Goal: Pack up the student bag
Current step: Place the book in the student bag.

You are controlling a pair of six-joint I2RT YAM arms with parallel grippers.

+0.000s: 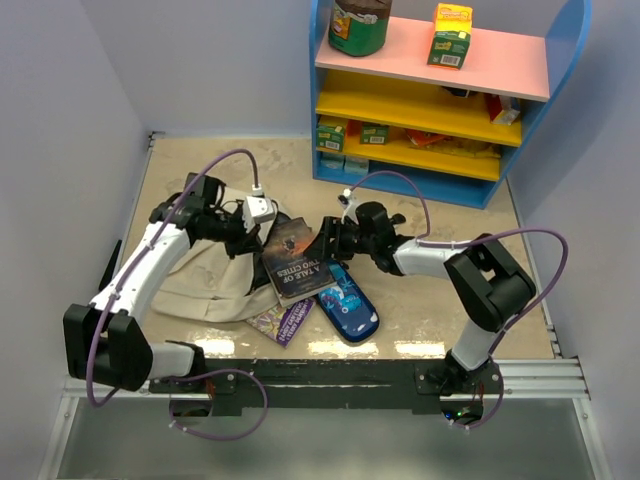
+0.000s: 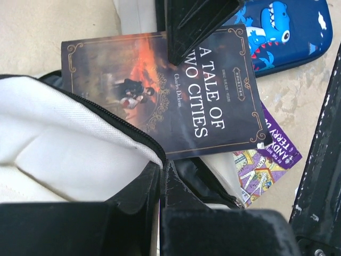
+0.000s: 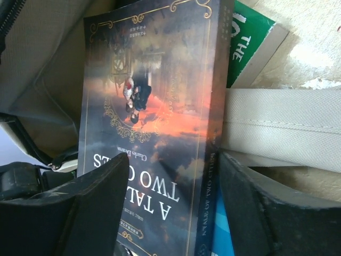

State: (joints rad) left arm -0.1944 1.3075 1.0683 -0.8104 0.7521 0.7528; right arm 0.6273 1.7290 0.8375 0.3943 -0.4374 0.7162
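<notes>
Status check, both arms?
Left gripper shut on student bag rim. Right gripper closing on novel at bag mouth, not inside. Pencil case and purple book lie beside.

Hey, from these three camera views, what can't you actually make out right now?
Inside of the bag: left wrist view, its own pale cloth folds over it, left tool pinching the rim.
Title of the purple book: the novel lies over it; too small from above.
Most of the green book: right wrist view, only a corner shows past the novel.
Grip of the right tool: it straddles the novel; contact unclear.
</notes>
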